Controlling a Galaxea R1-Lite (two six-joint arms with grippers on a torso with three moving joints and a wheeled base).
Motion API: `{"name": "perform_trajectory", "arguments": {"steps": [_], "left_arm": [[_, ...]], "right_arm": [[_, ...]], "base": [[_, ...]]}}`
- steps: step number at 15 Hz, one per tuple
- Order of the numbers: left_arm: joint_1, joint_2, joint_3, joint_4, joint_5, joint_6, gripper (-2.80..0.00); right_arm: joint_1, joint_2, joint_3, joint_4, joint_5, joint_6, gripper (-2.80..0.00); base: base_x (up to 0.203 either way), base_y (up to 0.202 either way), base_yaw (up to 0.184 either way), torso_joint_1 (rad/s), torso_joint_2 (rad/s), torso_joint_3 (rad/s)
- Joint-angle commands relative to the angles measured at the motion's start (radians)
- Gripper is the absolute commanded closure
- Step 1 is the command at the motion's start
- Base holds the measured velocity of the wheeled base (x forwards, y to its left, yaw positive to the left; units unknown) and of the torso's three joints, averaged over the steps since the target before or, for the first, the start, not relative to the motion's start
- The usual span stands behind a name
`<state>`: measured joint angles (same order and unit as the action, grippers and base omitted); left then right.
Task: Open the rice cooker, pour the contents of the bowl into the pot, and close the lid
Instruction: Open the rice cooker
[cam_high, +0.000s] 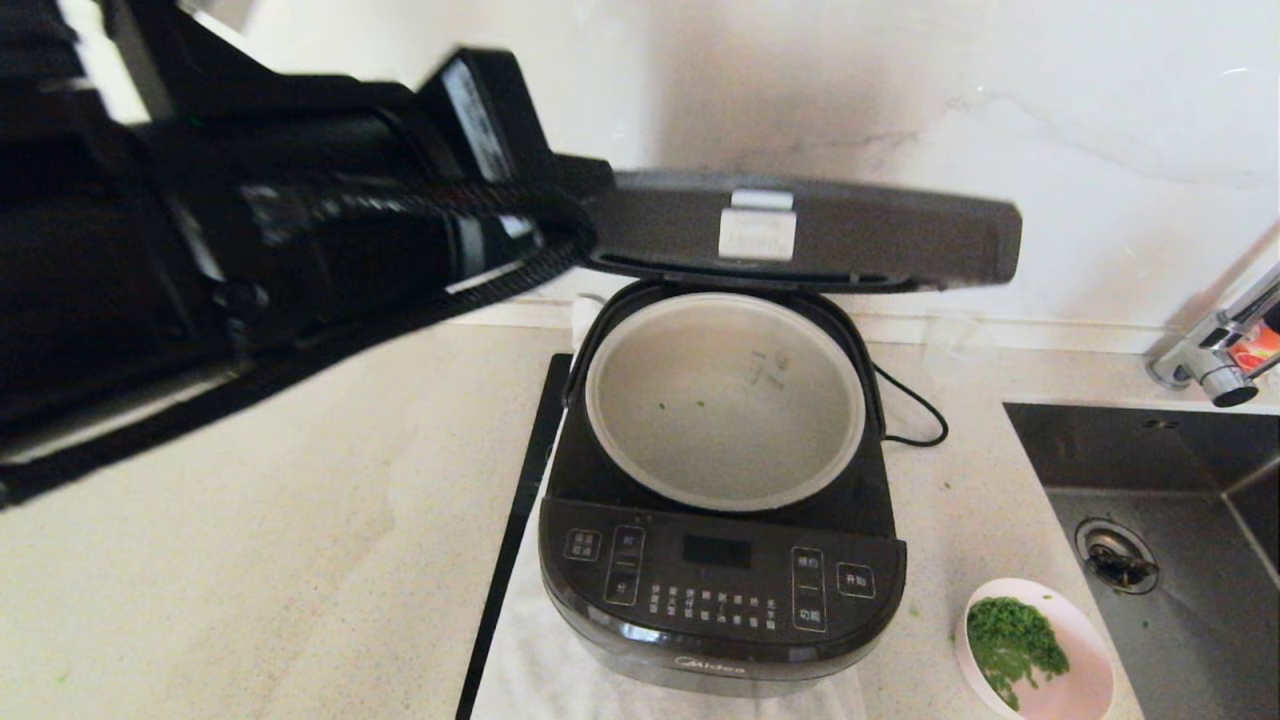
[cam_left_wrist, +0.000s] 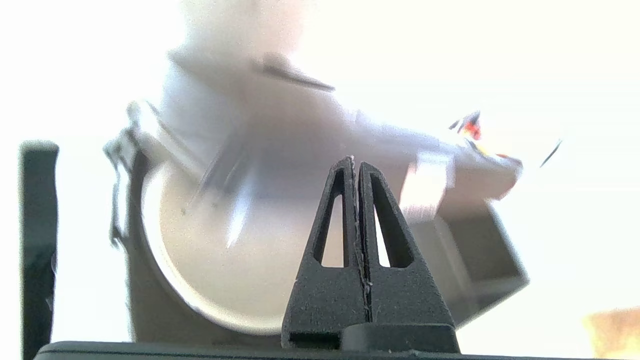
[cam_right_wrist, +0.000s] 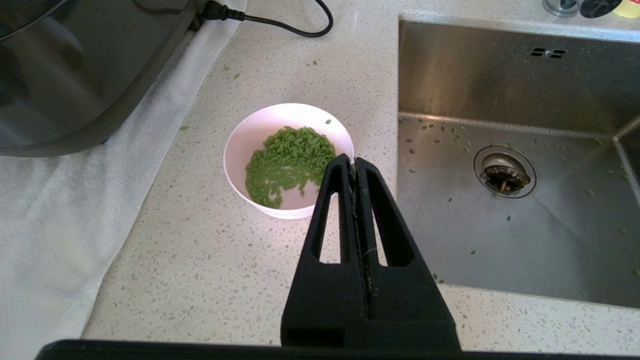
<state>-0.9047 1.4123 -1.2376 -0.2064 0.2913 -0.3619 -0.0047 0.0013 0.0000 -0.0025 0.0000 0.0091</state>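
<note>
The black rice cooker (cam_high: 720, 590) stands mid-counter with its lid (cam_high: 870, 235) raised partway, seen edge-on above the off-white pot (cam_high: 700, 430). Only a few green bits lie in the pot. My left arm (cam_high: 300, 230) reaches in from the left to the lid's left end. Its gripper (cam_left_wrist: 356, 161) is shut with nothing between the fingers, close to the blurred lid (cam_left_wrist: 280, 140). The pink bowl (cam_high: 1085, 640) holds the green contents (cam_high: 1010, 640) at the cooker's front right. My right gripper (cam_right_wrist: 353, 161), shut and empty, is held well above the counter, short of the bowl (cam_right_wrist: 250, 145) and its greens (cam_right_wrist: 287, 160).
A steel sink (cam_high: 1180, 470) lies right of the bowl, with a faucet (cam_high: 1215, 350) behind it. A white towel (cam_right_wrist: 60, 210) lies under the cooker. A black cord (cam_high: 915, 410) trails behind on the right. A dark strip (cam_high: 520, 530) runs along the cooker's left.
</note>
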Motion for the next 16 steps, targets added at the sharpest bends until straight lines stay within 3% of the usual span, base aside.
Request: {"name": "perform_trajectory", "arguments": {"steps": [1,4,5,7,8,10,11,14,16], "left_arm": [[0.016,-0.146,-0.027,0.007,0.002,0.008,0.0],[0.032,-0.276,-0.042,0.038,-0.003,0.035,0.0],[0.035,-0.325,-0.042,0.095,-0.006,0.038,0.0],[0.038,-0.418,-0.015,0.357,-0.06,0.03,0.0],[0.038,-0.472,0.023,0.476,-0.135,0.021,0.0],[0.038,-0.544,0.124,0.645,-0.375,0.003,0.0],[0.038,-0.556,0.168,0.696,-0.444,-0.001,0.0],[0.038,-0.48,0.251,0.702,-0.514,0.001,0.0],[0.038,-0.387,0.316,0.608,-0.532,0.001,0.0]], "right_arm": [[0.0,0.0,0.0,-0.001,0.0,0.0,0.0],[0.0,0.0,0.0,-0.001,0.0,0.0,0.0],[0.0,0.0,0.0,-0.001,0.0,0.0,0.0],[0.0,0.0,0.0,-0.001,0.0,0.0,0.0],[0.0,0.0,0.0,-0.001,0.0,0.0,0.0],[0.0,0.0,0.0,-0.001,0.0,0.0,0.0],[0.0,0.0,0.0,-0.001,0.0,0.0,0.0],[0.0,0.0,0.0,-0.001,0.0,0.0,0.0],[0.0,0.0,0.0,-0.001,0.0,0.0,0.0]], "base": [[0.0,0.0,0.0,0.0,0.0,0.0],[0.0,0.0,0.0,0.0,0.0,0.0],[0.0,0.0,0.0,0.0,0.0,0.0],[0.0,0.0,0.0,0.0,0.0,0.0],[0.0,0.0,0.0,0.0,0.0,0.0],[0.0,0.0,0.0,0.0,0.0,0.0],[0.0,0.0,0.0,0.0,0.0,0.0],[0.0,0.0,0.0,0.0,0.0,0.0],[0.0,0.0,0.0,0.0,0.0,0.0]]}}
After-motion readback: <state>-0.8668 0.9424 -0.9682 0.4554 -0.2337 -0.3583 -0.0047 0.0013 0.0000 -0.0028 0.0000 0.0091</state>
